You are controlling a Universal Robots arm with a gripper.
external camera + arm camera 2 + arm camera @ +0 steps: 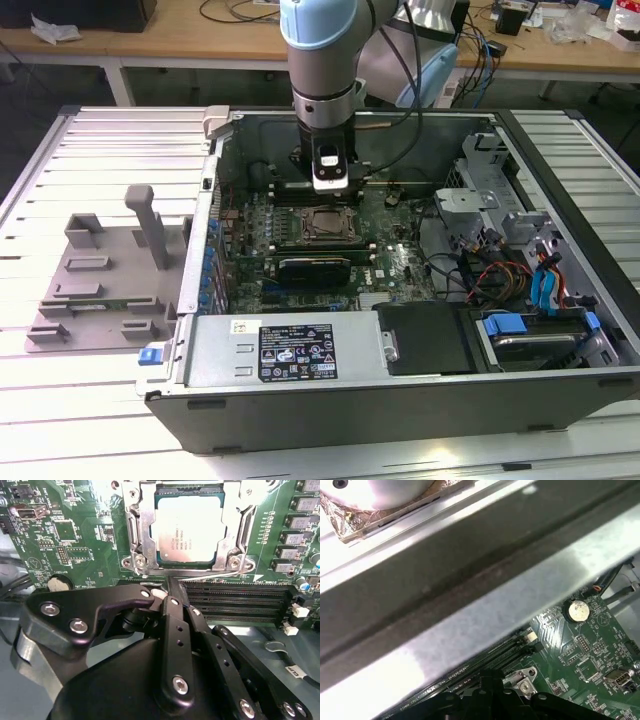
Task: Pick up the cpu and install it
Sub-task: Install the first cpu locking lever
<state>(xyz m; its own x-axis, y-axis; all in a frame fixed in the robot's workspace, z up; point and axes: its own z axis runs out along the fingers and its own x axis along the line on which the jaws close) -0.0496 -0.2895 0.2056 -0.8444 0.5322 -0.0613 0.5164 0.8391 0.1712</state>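
Start at the exterior view's left: you have a grey fixture tray [95, 290] lying on the slatted table [60, 160], well apart from the work. Moving right, the open computer case [400, 370] lies on its side with the green motherboard [395, 265] facing up, and the arm comes straight down into it, with the gripper [331, 185] at the far edge of the socket [325, 225].

In the second wrist view the cpu [192, 527] sits flat inside the socket's metal frame [135, 535], its silver-grey top up. It is square, so no long axis stands out; its edges run parallel to the frame and to the black memory slots [240, 602] that lie between it and the gripper. Its printed side points up.

The gripper [171, 582] hangs just beside the frame's near edge, not touching the cpu. Its black fingers [170, 615] are drawn together with nothing between them: closed and empty.

In the first wrist view a coin cell battery [578, 611] shows on the board beyond the case rail [485, 625].
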